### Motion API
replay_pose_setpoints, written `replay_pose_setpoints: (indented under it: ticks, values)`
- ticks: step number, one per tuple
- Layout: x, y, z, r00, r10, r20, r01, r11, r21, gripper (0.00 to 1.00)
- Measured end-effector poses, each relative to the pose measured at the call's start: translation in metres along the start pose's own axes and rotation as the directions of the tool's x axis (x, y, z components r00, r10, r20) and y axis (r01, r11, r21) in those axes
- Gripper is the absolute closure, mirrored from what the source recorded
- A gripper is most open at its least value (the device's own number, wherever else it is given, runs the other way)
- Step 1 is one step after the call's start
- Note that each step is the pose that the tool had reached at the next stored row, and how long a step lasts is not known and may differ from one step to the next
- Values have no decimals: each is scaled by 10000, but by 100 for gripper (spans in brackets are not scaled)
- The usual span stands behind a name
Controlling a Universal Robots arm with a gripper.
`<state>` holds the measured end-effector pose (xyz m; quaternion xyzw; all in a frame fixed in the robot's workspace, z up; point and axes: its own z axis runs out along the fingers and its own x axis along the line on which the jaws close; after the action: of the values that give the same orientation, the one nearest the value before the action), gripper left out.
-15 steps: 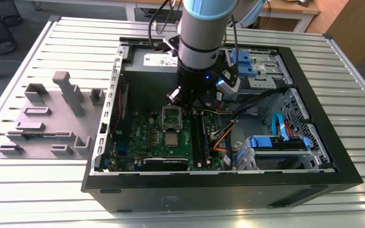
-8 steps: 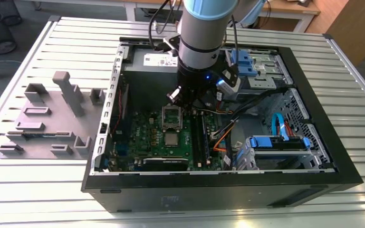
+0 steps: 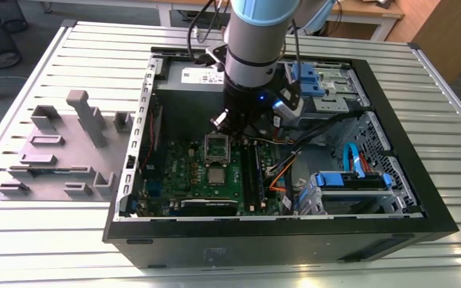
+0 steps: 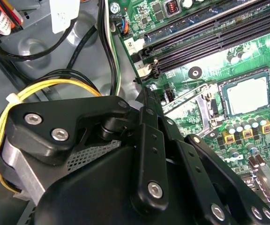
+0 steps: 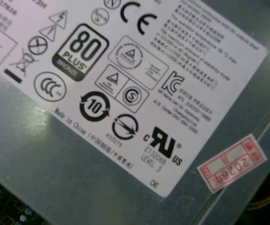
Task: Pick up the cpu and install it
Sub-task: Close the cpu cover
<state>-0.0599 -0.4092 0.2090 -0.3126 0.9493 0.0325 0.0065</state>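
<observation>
Slatted table (image 3: 70, 48), open computer case (image 3: 422, 198), cpu (image 3: 216, 175) apparently seated in socket, end effector (image 3: 224, 123) shut on nothing.

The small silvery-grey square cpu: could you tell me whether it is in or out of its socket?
In: the small silvery-grey square cpu lies flat inside the dark socket frame on the green motherboard.

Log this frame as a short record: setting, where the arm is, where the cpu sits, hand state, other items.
setting: open black computer case lying on a slatted metal table
arm: reaching down into the case, over the green motherboard
cpu: small square silvery-grey chip lying in its socket on the motherboard, socket frame hinged open beside it
hand: black hand above the open frame; fingers shut on nothing
power supply: grey metal box with a white label fills the first wrist view
other: lilac-grey plastic holder blocks on the table at the exterior view's left
</observation>
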Motion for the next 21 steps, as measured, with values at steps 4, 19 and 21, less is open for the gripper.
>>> replay_pose_setpoints:
  ticks: [4, 19, 21]
  values:
    - [46, 5, -1, 10000, -56, 41, 56, 10000, 30, 89]
    - [91, -11, -65, 9998, -142, 103, 141, 9999, 79, 89]
    - [94, -12, -77, 9998, -145, 106, 144, 9999, 81, 89]
